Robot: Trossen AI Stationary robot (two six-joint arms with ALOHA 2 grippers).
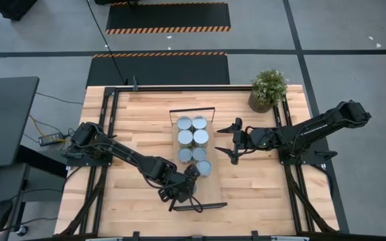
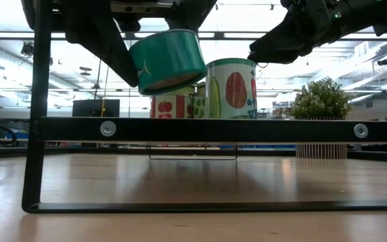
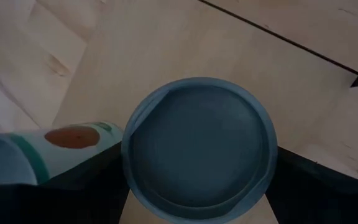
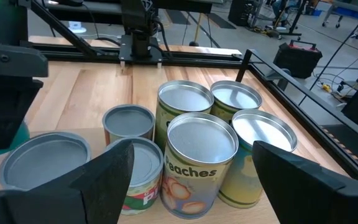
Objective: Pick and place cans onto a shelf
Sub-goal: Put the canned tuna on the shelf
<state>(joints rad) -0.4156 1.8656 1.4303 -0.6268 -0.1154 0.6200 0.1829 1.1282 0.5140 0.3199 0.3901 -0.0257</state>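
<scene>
1 teal can (image 2: 168,60) hung tilted in the left gripper's (image 1: 183,191) clamped fingers, above the shelf (image 1: 210,195) and near 7 standing cans (image 1: 193,138). It probably needed levelling before lowering onto bare board. Right gripper (image 1: 232,141) waited open beside them. Contact between fingers and can was hidden.

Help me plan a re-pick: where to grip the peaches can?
Grip the peaches can across its round wall near the top rim, from above: it stands upright, and neighbouring cans crowd its sides, so a sideways approach would likely bump them.
</scene>
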